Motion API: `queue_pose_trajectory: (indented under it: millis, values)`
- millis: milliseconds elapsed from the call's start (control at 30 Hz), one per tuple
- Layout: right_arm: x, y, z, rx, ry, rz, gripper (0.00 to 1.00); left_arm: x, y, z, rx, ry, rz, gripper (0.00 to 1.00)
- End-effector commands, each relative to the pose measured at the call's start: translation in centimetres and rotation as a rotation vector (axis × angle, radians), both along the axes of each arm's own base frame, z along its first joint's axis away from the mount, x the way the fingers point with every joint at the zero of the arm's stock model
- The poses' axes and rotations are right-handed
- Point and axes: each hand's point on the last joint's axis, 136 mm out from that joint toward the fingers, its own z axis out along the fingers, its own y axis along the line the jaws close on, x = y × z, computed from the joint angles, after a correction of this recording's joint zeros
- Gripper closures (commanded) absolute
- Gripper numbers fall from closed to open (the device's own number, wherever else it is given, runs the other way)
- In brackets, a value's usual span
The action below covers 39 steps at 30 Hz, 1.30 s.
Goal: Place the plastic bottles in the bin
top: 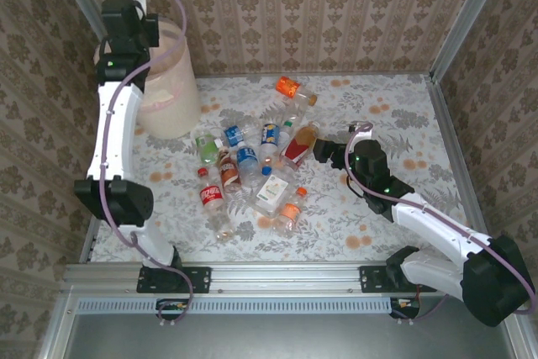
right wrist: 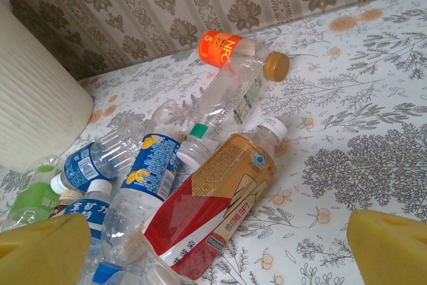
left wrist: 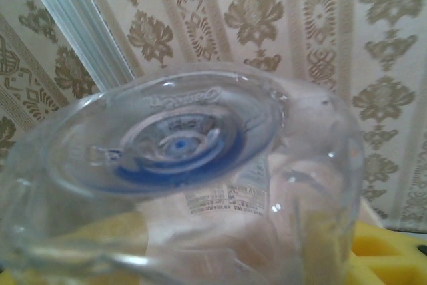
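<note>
My left arm's wrist [top: 126, 27] is raised over the cream bin [top: 172, 111] at the back left. Seen base-on, a clear plastic bottle [left wrist: 180, 138] with a blue label sits between the yellow fingers [left wrist: 390, 251] of my left gripper [left wrist: 213, 265], which is shut on it. Several more plastic bottles lie in a heap [top: 252, 170] mid-table. My right gripper [right wrist: 213, 258] [top: 324, 153] stands open, well above the table to the right of a red-and-gold labelled bottle [right wrist: 220, 205] [top: 300, 145], with nothing between its fingers.
An orange-labelled bottle [right wrist: 233, 55] [top: 290, 88] lies apart, near the back wall. A bottle with a blue-and-yellow label [right wrist: 143, 178] and a green-labelled one [right wrist: 30, 205] lie left of the red-and-gold bottle. The bin's ribbed wall [right wrist: 33, 111] stands at the far left. Patterned walls enclose the table.
</note>
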Motion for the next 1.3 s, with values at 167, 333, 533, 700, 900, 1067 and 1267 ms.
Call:
queue_pose_trajectory:
  millis: [167, 333, 533, 700, 900, 1067, 1267]
  values:
    - [-0.1, -0.2, 0.6, -0.004, -0.009, 0.0, 0.0, 4.4, 2.6, -6.8, -0.157, 0.171, -0.035, 0.4]
    - [-0.3, -0.2, 0.1, -0.006, 0.018, -0.001, 0.0, 6.1, 2.5, -10.4, -0.225, 0.232, -0.069, 0.39]
    - [-0.8, 0.0, -1.0, 0.0, 0.077, 0.014, 0.0, 7.8, 3.0, -14.3, -0.254, 0.29, -0.04, 0.37]
    - [-1.2, -0.3, -1.5, -0.001, 0.106, -0.001, 0.0, 8.2, 3.2, -14.2, -0.312, 0.281, -0.006, 0.21]
    - [-1.3, -0.3, -2.5, -0.01, 0.139, 0.003, 0.0, 7.5, 2.5, -12.1, -0.333, 0.247, -0.022, 0.15]
    - [-1.7, -0.4, -3.7, -0.027, 0.172, 0.005, 0.0, 6.0, 1.6, -10.3, -0.327, 0.227, -0.04, 0.07]
    - [-1.9, -0.7, -4.4, -0.034, 0.175, -0.002, 0.0, 4.0, -0.6, -8.0, -0.366, 0.185, -0.101, 0.0]
